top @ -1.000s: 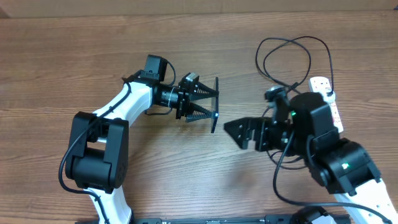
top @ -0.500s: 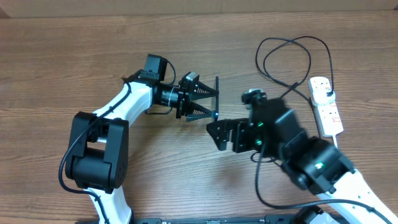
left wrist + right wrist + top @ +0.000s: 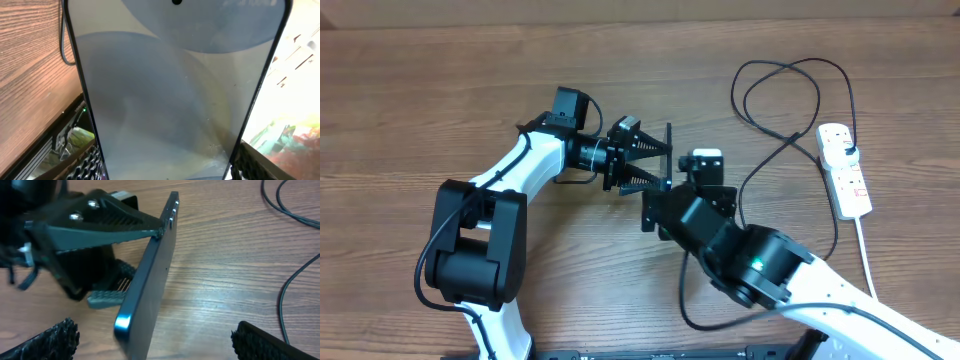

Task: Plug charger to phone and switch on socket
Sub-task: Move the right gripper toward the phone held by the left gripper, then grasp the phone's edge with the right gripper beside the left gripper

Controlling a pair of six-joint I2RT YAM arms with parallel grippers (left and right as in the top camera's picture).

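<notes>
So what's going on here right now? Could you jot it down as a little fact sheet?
phone: held on edge by the left tool
left tool: closed on the phone
right tool: open, empty, close beside the phone
charger cable: looped on the table near the power strip, apart from the phone
power strip: right side of the table; switches too small to read
step reached: cable not yet picked up

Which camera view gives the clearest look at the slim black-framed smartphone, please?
The left wrist view: the smartphone fills the frame, its pale blue-grey screen facing the camera. The right wrist view shows only its dark side edge and its back at a slant, clamped in the left gripper. Overhead, it is just a thin dark sliver.
</notes>
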